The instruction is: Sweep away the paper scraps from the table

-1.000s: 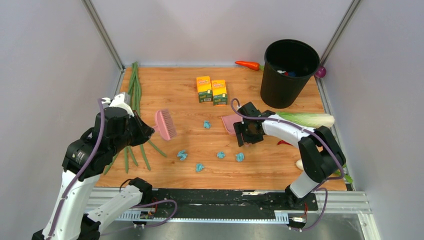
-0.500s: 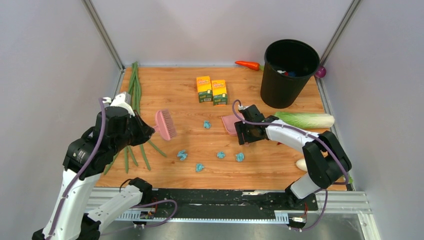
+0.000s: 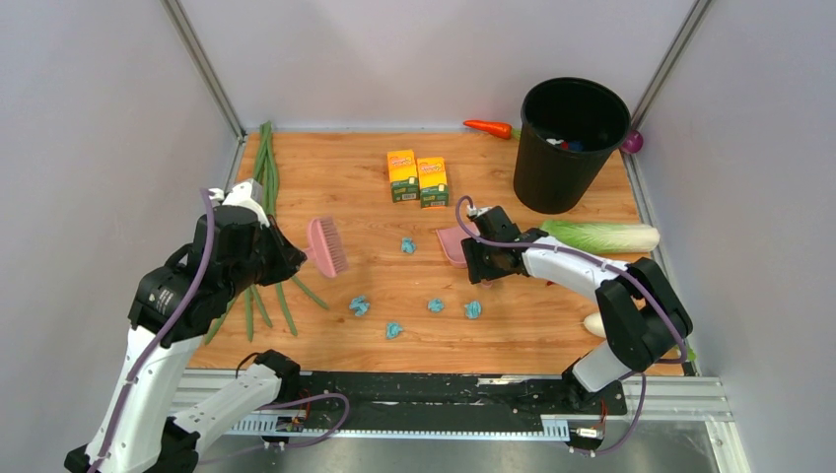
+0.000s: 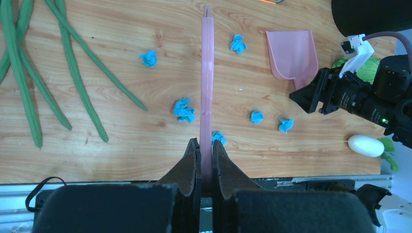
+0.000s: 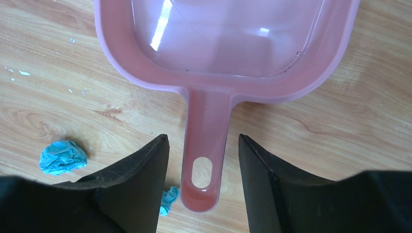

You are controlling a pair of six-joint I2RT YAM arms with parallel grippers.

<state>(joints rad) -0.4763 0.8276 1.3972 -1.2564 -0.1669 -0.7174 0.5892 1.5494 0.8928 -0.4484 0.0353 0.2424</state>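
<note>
Several light-blue paper scraps point(image 3: 360, 306) lie on the wooden table point(image 3: 335, 168), mostly at the front middle; they also show in the left wrist view point(image 4: 183, 109). My left gripper point(image 3: 286, 258) is shut on the handle of a pink brush point(image 3: 325, 246), held above the table's left side; the handle shows between the jaws point(image 4: 205, 143). A pink dustpan point(image 3: 453, 243) lies flat near the middle. My right gripper point(image 5: 203, 138) is open, its fingers on either side of the dustpan handle point(image 5: 204, 145) without touching it. One scrap point(image 5: 62, 157) lies to the left of it.
A black bin point(image 3: 570, 143) stands at the back right. Two yellow-orange boxes point(image 3: 416, 179) stand at the back middle. Long green beans point(image 3: 264, 177) lie along the left edge. A carrot point(image 3: 488, 127), a cabbage point(image 3: 606, 235) and a white egg-shaped thing point(image 4: 365, 145) lie on the right.
My right gripper has moved a little back and left, onto the dustpan handle. My left arm has shifted slightly with the brush still in its grip.
</note>
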